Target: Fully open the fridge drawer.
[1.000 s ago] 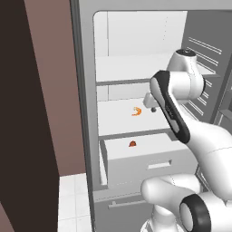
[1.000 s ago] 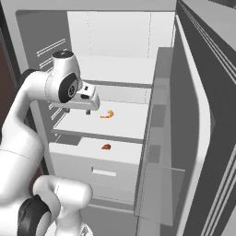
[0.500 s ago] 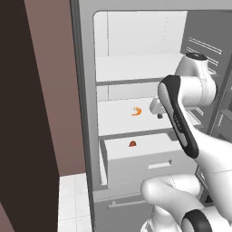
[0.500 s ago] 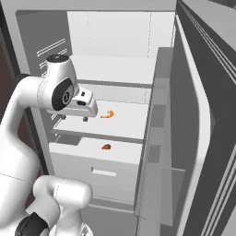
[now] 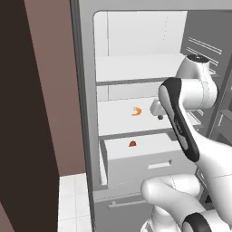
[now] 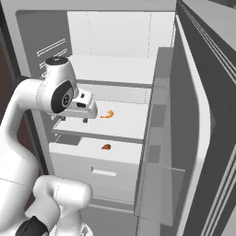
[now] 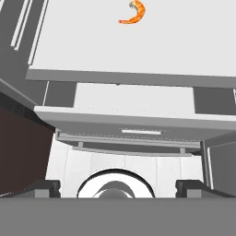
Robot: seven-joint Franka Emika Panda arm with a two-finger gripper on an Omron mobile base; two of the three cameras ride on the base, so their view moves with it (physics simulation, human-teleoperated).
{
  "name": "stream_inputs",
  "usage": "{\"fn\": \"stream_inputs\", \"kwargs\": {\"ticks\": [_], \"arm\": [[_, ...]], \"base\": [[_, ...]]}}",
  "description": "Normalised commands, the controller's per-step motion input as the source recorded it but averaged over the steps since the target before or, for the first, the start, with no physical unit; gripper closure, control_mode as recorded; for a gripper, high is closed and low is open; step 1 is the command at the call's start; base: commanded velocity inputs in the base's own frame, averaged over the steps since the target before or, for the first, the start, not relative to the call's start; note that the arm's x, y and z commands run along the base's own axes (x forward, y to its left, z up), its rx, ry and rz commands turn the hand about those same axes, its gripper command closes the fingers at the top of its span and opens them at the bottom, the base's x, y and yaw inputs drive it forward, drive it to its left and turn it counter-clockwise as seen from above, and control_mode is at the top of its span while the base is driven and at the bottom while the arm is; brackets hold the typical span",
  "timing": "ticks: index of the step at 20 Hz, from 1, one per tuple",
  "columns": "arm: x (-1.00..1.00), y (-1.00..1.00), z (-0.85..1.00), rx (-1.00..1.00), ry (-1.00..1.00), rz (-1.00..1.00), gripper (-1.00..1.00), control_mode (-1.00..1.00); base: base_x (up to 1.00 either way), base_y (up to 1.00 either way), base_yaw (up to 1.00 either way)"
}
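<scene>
Two dark fingertips (image 7: 46, 188) sit far apart at the bottom corners of my hand view, so I read the end effector (image 7: 118, 189) as open and holding nothing. From the left base camera most of it is hidden behind the forearm; I only make out a pale block with one dark tip beside the shrimp shelf (image 5: 136, 118). The right base camera shows the end effector (image 6: 73, 120) more fully, hanging above the fridge drawer (image 6: 99, 166) and in front of that shelf's edge. The drawer sits just below the shelf inside the fridge (image 5: 86, 113), partly pulled out, its small bar handle (image 5: 159, 165) at the centre of its front. I see a small reddish-brown item (image 5: 132, 144) on the drawer's top from both base cameras; I cannot tell what it is. An orange shrimp (image 6: 107, 115) lies on the shelf above the drawer. Below the drawer, the darker lower panel (image 5: 131, 206) is partly covered by the arm in the left base view.
</scene>
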Motion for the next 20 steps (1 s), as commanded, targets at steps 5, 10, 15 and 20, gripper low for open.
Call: {"fn": "stream_inputs", "kwargs": {"ticks": [5,10,15,20], "arm": [[0.0,0.0,0.0,0.0,0.0,0.0,-1.0,-1.0],[0.0,0.0,0.0,0.0,0.0,0.0,-1.0,-1.0],[0.0,0.0,0.0,0.0,0.0,0.0,-1.0,1.0],[0.0,0.0,0.0,0.0,0.0,0.0,-1.0,1.0]], "base": [[0.0,0.0,0.0],[0.0,0.0,0.0],[-0.13,0.0,0.0],[-0.35,-0.01,0.0]]}}
